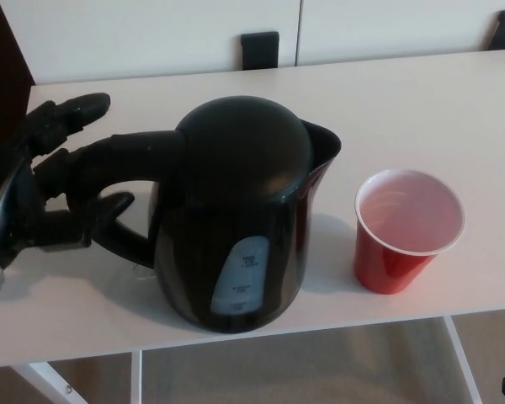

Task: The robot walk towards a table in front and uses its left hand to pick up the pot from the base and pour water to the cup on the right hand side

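Note:
A black electric kettle stands upright on the white table, spout toward the right and handle toward the left. Its base is hidden under it. My left hand is at the handle with its fingers still spread. The thumb pokes into the handle's loop from the left, and the two fingers lie beside and behind the handle's top. The hand is not closed on the handle. A red cup with a white inside stands upright to the right of the kettle, a short gap between them. Only a fingertip of my right hand shows, at the bottom right corner.
The table's front edge runs just below the kettle and the cup, with white legs and floor beneath it. Two small dark objects show behind the table's far edge. A dark panel stands at the far left.

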